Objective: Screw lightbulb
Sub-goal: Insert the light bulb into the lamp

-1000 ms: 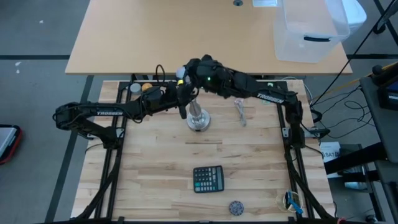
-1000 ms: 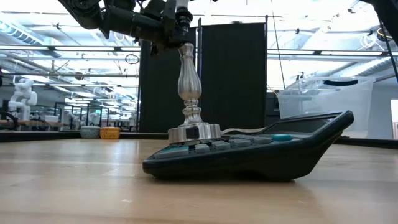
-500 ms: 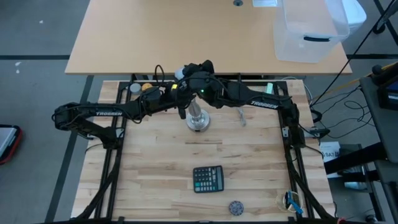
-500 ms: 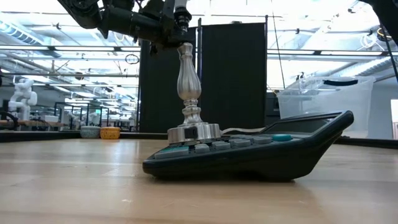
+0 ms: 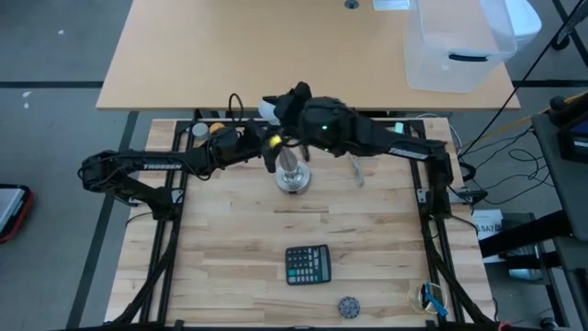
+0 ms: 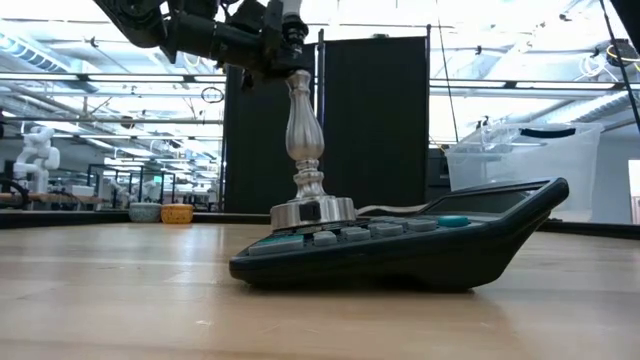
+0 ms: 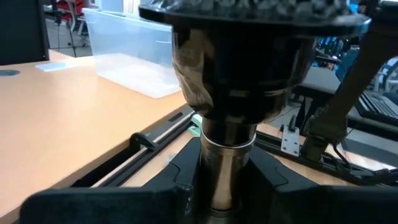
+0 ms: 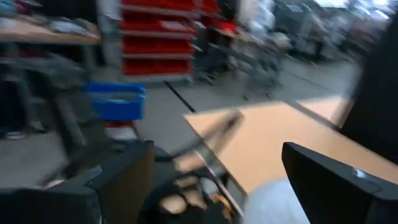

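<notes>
A silver stand (image 5: 292,173) is upright at the table's far middle, its round base (image 6: 312,212) on the wood. My left gripper (image 5: 269,154) reaches in from the left and is shut on the stand just under its dark socket top. The frosted white lightbulb (image 5: 267,108) shows above the stand's top, at the tip of my right gripper (image 5: 278,103). In the right wrist view the right gripper (image 8: 217,149) is open wide, and the lightbulb (image 8: 273,202) lies low between its fingers, nearer one finger. Whether the lightbulb sits in the socket I cannot tell. My left gripper pinches the stand's narrow neck (image 7: 227,168) between its two fingers, right below the wide dark socket cup. The fingers come level from the table's left and lie across the upright shaft. The stand keeps upright, base on the table. My right gripper: whether a finger touches the lightbulb I cannot tell.
A dark calculator (image 5: 307,265) lies at the near middle and fills the front of the low view. A small orange pot (image 5: 216,129) sits at the far left, a thin metal piece (image 5: 355,167) right of the stand, a round grey thing (image 5: 347,305) at the near edge. A clear bin (image 5: 455,46) stands on the table beyond.
My right hand has swung a little toward the near edge and then back toward the far right, rising slightly. The lightbulb has kept its place above the stand. The stand has not moved.
</notes>
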